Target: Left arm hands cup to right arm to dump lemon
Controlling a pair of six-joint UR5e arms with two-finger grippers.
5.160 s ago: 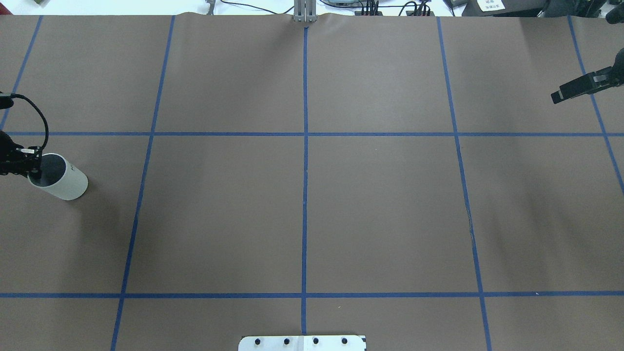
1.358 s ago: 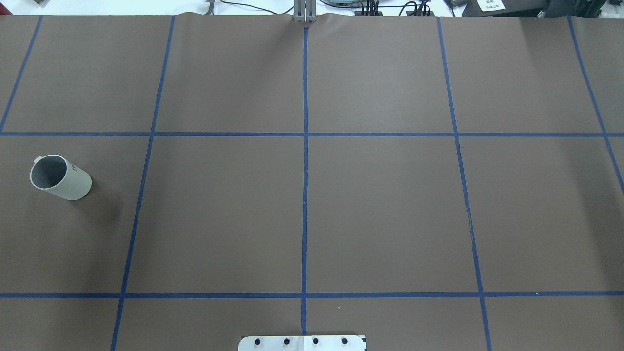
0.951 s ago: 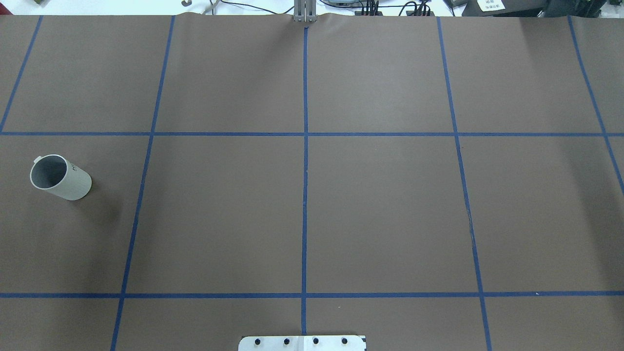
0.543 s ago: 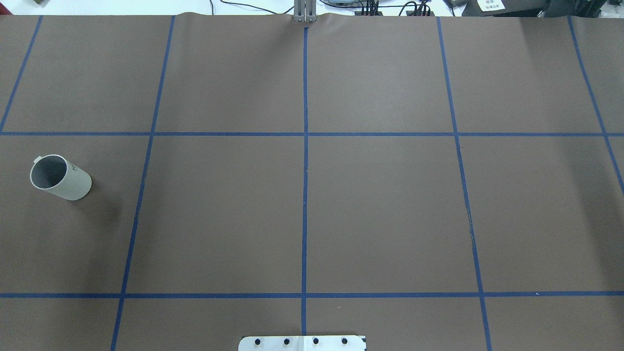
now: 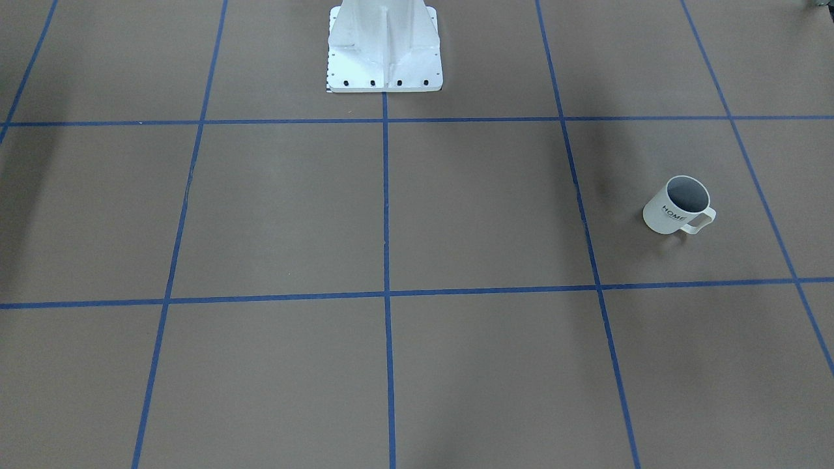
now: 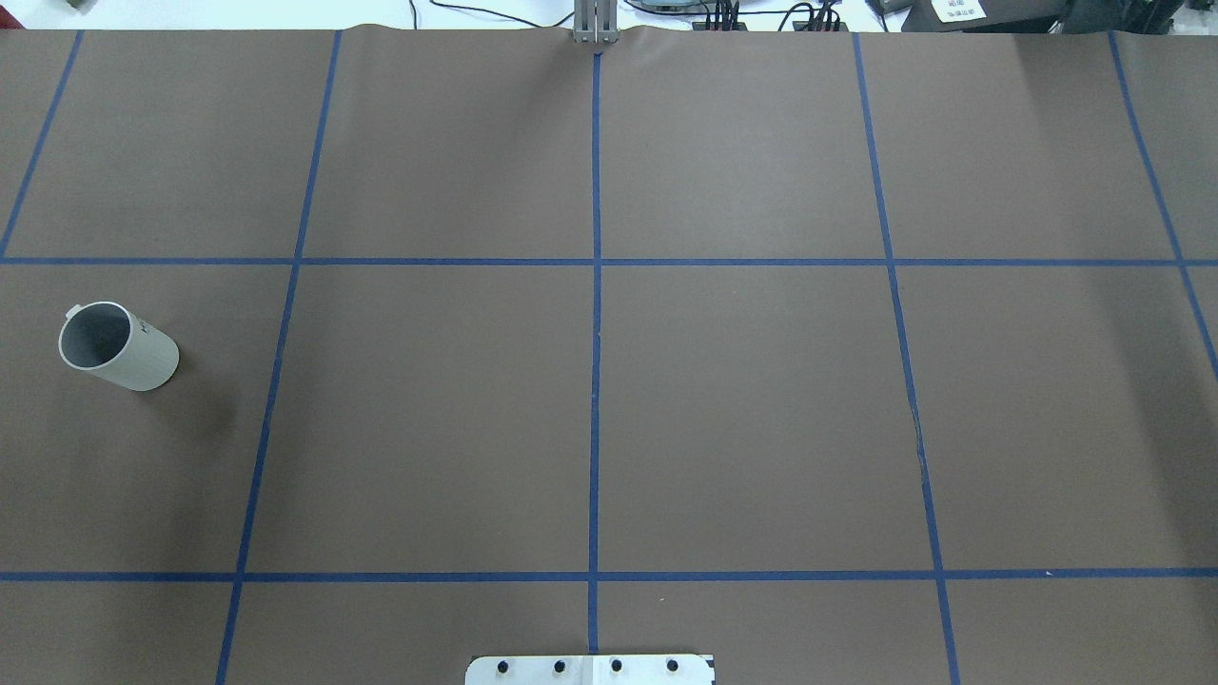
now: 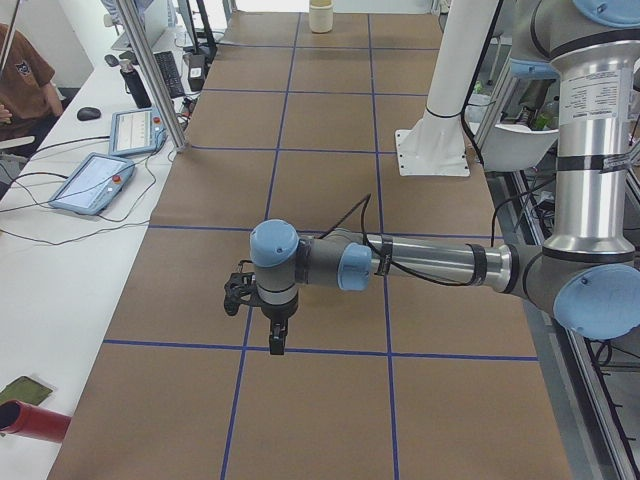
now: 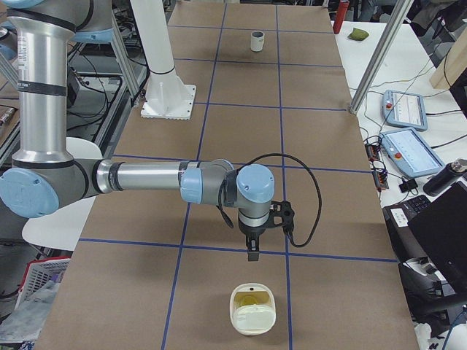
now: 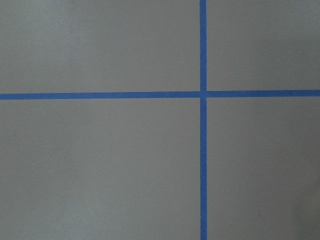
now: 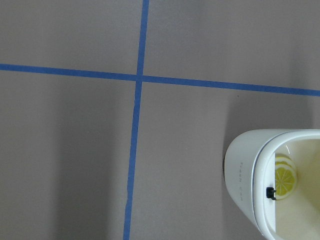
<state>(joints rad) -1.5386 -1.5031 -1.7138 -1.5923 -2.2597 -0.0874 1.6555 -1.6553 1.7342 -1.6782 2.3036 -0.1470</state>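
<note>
The cream-white cup point(image 5: 677, 205) lettered HOME stands upright on the brown table, with its handle toward the operators' side. It sits near the left edge of the overhead view point(image 6: 119, 347), and its grey inside shows nothing. The lemon point(image 10: 285, 181), a yellow slice, lies in a white container point(image 10: 250, 175) under the right wrist camera. My left gripper point(image 7: 277, 340) hangs over a tape line, far from the cup point(image 7: 320, 15). My right gripper point(image 8: 252, 254) hangs just short of the container point(image 8: 252, 317). Whether either gripper is open or shut I cannot tell.
The robot's white base plate point(image 5: 384, 49) sits at mid-table. Blue tape lines point(image 6: 595, 285) grid the brown cover. A person point(image 7: 20, 80) sits at the white desk beside teach pendants point(image 7: 95, 180). A red bottle point(image 7: 30, 420) lies near that desk's end.
About five seconds ago my left gripper was at the cup's rim and my right gripper at the right edge; both have left the overhead view. The cup has stayed put.
</note>
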